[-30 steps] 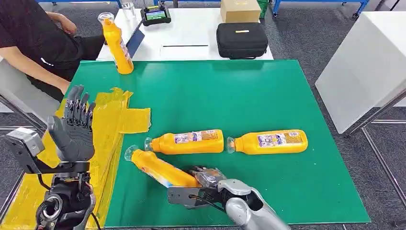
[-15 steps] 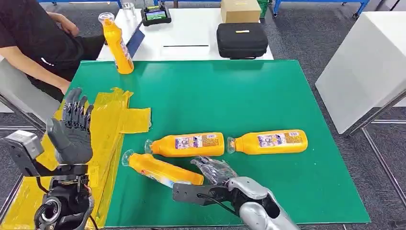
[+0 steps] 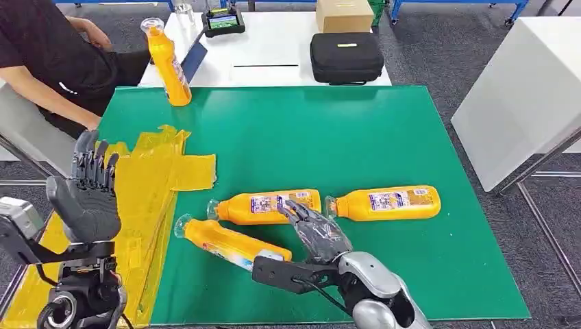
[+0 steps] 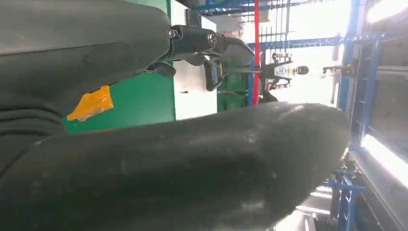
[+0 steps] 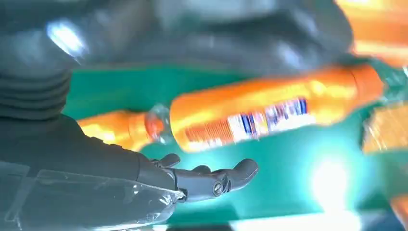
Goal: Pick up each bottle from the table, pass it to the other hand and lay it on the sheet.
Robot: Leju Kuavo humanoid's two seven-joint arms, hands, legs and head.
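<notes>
Here the right hand (image 3: pixel 316 233), fingers spread and empty, reaches over the middle bottle (image 3: pixel 266 206) lying on the green tabletop (image 3: pixel 384 137); wrap its body before lifting toward the raised, open left hand (image 3: pixel 85 199).

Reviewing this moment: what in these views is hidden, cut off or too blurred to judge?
- Head view: the right hand covers the base end of the middle bottle; contact cannot be told.
- Head view: the nearest bottle has its base behind the right wrist bracket.
- Head view: the yellow sheet is cut off by the lower left edge and partly hidden by the left hand.
- Right wrist view: bottle label print is blurred.
- Left wrist view: dark hand cover blocks the table.
</notes>
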